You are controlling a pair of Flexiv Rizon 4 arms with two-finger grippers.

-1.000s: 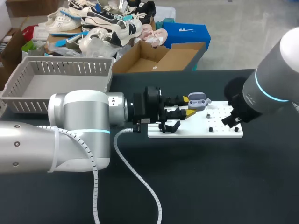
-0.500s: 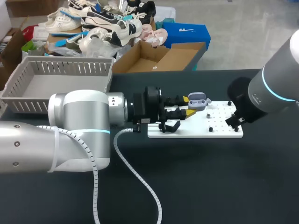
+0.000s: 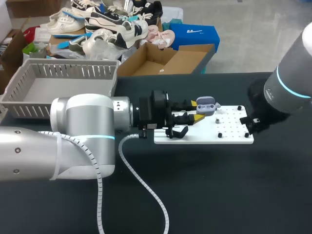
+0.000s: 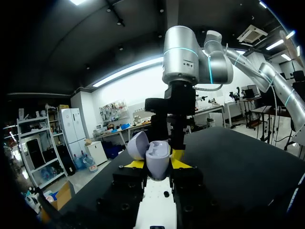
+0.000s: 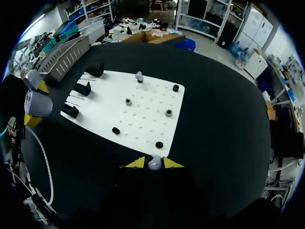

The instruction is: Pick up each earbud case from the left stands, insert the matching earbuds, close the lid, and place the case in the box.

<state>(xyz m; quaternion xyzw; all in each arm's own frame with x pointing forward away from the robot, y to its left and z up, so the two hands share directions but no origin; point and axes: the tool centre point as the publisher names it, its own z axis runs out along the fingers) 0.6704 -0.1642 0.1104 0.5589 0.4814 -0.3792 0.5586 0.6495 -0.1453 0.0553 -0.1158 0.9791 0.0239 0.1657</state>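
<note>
The left gripper [image 3: 196, 111] is pinching the case [image 3: 205, 104] by its lower half, one yellow tip on each flank. It is holding the case over the middle of the 12 o'clock edge of the white board [image 3: 229, 134]. In the left wrist view the case [image 4: 157, 160] is sitting upright between the fingers with its lid [image 4: 137, 145] swung open, and its wells are facing the other arm.

The right gripper [image 5: 153, 163] is hanging at the board's 3 o'clock end, and its tips are nipping a small pale earbud [image 5: 153, 161].

The case is looking like a light, hard, glossy shell, rounded enough to be squirming out of a loose pinch. The flat flanks of the body are offering the safest hold. The lid and hinge are likely the weak parts and are better left free.

The earbud is probably lighter and slicker, and apt to be twisting or popping loose under heavy pressure, so a gentle grip is suiting it.

The box [image 3: 58, 90] is waiting at 10 o'clock on the desk [image 3: 219, 185].
</note>
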